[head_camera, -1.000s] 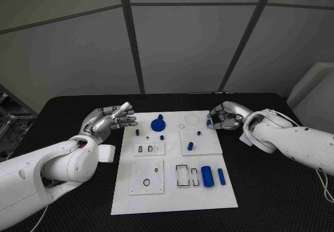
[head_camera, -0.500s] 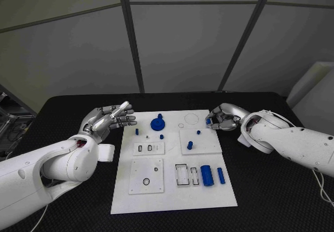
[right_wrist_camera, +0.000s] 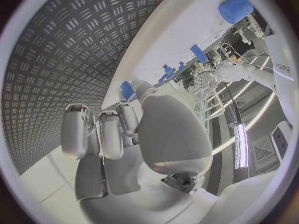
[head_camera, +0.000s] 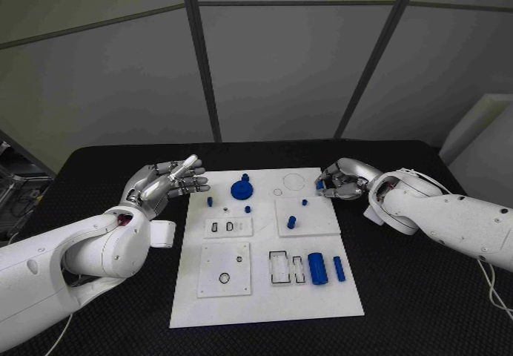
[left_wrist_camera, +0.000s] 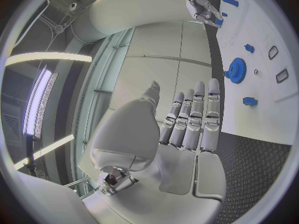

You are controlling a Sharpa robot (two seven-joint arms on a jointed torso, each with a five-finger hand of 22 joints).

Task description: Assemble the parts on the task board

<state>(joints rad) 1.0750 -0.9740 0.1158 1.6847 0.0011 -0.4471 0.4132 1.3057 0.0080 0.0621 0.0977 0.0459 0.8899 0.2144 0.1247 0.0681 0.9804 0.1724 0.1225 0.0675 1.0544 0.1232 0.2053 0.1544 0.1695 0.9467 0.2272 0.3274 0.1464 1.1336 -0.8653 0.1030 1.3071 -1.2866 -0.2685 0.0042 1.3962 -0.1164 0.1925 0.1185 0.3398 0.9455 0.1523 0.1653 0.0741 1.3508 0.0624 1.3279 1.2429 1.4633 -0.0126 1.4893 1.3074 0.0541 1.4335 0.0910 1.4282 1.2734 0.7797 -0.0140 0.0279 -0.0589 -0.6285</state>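
On the white task board (head_camera: 267,297) at the middle of the black table (head_camera: 428,297), most small blue parts (head_camera: 317,268) are left loose, one is pinched by the right hand (head_camera: 342,180), and the left hand (head_camera: 171,184) is held open beside it.

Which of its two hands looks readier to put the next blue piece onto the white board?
Probably the right hand: it seems to pinch a small blue piece at the board's far corner. The left hand holds nothing.

black table (head_camera: 416,297) — grey wall panels (head_camera: 288,67)
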